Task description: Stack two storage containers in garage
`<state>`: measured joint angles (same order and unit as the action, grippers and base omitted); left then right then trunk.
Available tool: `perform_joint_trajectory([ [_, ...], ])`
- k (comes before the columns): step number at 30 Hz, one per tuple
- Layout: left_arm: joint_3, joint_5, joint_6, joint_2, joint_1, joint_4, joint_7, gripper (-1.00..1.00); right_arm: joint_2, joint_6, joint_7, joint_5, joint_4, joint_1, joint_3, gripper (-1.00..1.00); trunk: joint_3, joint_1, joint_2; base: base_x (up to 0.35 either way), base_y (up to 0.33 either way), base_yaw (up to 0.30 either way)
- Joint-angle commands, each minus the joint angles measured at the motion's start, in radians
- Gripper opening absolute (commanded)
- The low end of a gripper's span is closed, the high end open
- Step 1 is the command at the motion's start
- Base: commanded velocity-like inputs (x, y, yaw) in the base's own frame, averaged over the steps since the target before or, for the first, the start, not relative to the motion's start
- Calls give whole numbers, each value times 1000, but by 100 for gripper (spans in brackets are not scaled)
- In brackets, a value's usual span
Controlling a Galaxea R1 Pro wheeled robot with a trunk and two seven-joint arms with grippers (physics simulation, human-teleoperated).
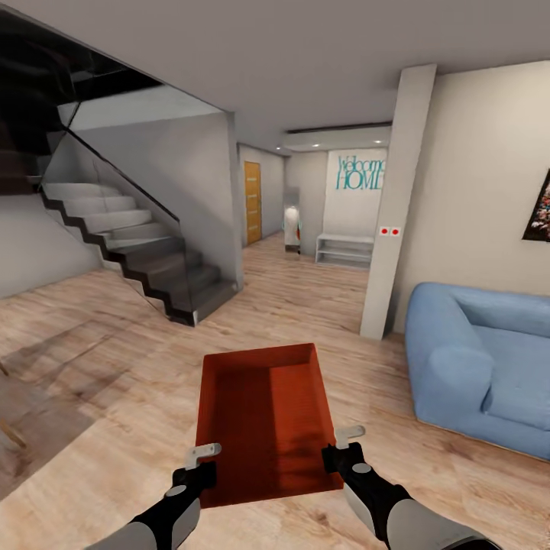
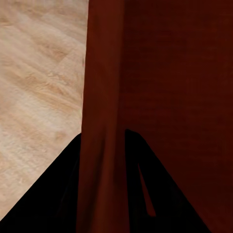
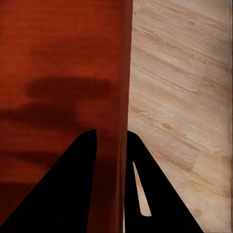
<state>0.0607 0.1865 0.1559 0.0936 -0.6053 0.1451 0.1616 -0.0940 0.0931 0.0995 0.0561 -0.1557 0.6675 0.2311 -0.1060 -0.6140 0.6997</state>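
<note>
The storage container [image 1: 263, 420] runs lengthwise ahead between the left pincer [image 1: 200, 457] and right pincer [image 1: 345, 441], each apparently pinching a side wall.

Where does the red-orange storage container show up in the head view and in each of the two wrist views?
Head view: storage container at lower centre, carried between left gripper and right gripper.
Left wrist view: its side wall runs between the dark fingers, interior beside it.
Right wrist view: its wall runs between the fingers, interior beside it.
Shared landmark: light wood-plank floor beside the bin.
</note>
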Motion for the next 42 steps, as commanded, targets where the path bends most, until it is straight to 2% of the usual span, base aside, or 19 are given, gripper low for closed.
perform_joint_trajectory([
  [1, -65, 13, 5, 0, -1, -3, 33, -100, -5, 79, -1, 68, -15, 1, -36, -100, -2, -1, 1, 322, 0, -286],
  [10, -65, 13, 5, 0, -1, -2, 32, -100, -5, 79, -1, 68, -15, 1, -36, -100, -2, -1, 1, 322, 0, -201],
  [42, -65, 13, 5, 0, -1, -2, 32, -100, -6, 77, 0, 68, -14, 1, -35, -100, -2, -1, 1, 322, 0, -3],
])
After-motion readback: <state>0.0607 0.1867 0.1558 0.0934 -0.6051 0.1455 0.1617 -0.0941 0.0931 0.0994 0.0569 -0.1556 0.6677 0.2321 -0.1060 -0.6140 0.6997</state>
